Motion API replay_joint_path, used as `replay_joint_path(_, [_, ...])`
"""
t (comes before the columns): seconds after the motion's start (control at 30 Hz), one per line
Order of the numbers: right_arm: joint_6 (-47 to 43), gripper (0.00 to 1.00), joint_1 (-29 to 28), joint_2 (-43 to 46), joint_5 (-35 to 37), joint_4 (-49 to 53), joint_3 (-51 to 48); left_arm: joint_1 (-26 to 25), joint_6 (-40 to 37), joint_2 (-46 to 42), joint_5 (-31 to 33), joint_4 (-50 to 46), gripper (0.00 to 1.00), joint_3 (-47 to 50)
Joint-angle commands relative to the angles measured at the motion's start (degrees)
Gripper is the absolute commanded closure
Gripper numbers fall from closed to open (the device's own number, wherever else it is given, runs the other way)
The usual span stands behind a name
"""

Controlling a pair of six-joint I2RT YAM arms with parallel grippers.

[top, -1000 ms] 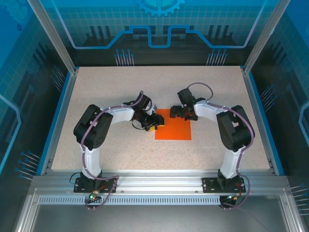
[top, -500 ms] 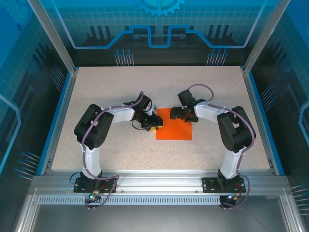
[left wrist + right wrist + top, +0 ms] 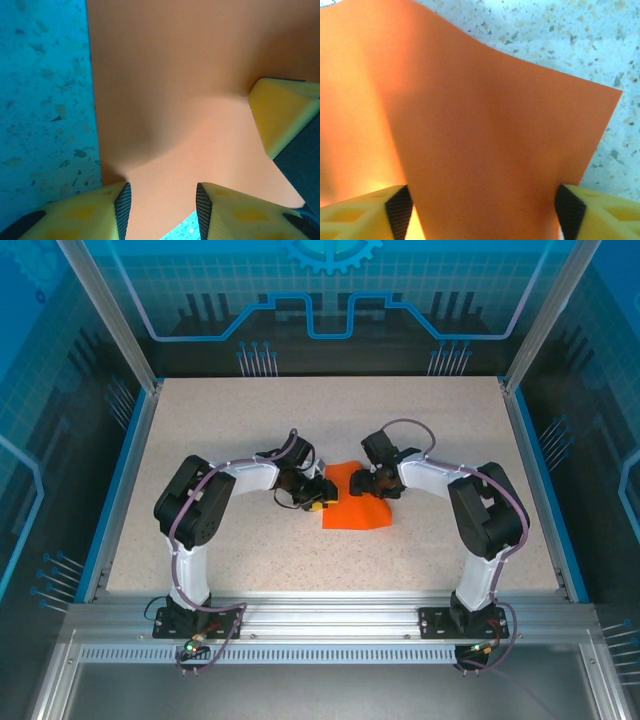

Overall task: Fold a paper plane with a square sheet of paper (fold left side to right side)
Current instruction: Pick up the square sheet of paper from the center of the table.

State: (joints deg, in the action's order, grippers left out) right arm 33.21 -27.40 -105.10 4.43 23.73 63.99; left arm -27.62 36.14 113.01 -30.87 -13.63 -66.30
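The square sheet of paper (image 3: 357, 508) is bright orange and lies mid-table, its upper part buckled upward. My left gripper (image 3: 318, 496) sits at its left edge. In the left wrist view this gripper (image 3: 160, 212) is open, its yellow fingers (image 3: 90, 212) apart over the paper (image 3: 170, 75). My right gripper (image 3: 366, 481) is over the sheet's top edge. In the right wrist view it (image 3: 482, 212) is open wide, with the paper (image 3: 485, 130) humped up between its pads (image 3: 399, 205). One right finger (image 3: 280, 117) shows in the left wrist view.
The speckled table (image 3: 250, 430) is bounded by blue rails and aluminium posts (image 3: 130, 430) at the sides. Both arm bases stand on the near frame (image 3: 330, 615). Open tabletop lies behind and in front of the sheet.
My right gripper has shifted slightly left and toward the left gripper, its jaws narrowing. The flat sheet has buckled upward and its right edge pulled inward. The left gripper stayed in place.
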Motion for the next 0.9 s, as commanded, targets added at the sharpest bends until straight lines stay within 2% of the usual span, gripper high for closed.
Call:
replay_joint_path(0.0, [-1.17,0.35,-0.49,1.53,-1.61,2.07,1.22,-0.44,0.56,-0.79,1.85,-1.11,0.56,-0.54])
replay_joint_path(0.17, [-2.03,0.54,-0.31,2.55,-3.16,1.30,1.06,0.32,-1.00,-4.73,2.65,-0.30,0.46,0.42])
replay_joint_path(0.3, [-2.67,0.62,0.58,5.27,-6.15,-2.69,-1.18,2.99,-1.51,-10.34,3.26,1.67,0.37,3.49])
replay_joint_path(0.47, [-3.93,0.66,3.07,10.23,-13.90,-11.57,-6.25,8.59,-0.08,-18.07,0.58,8.24,0.27,9.61])
replay_joint_path(0.63, [-4.06,0.67,6.48,15.98,-23.07,-19.19,-10.44,13.83,2.43,-23.17,-5.11,16.83,0.23,14.40])
replay_joint_path(0.87, [-3.09,0.67,10.72,25.57,-38.12,-27.26,-12.33,16.19,6.59,-28.10,-12.67,31.98,0.15,18.03])
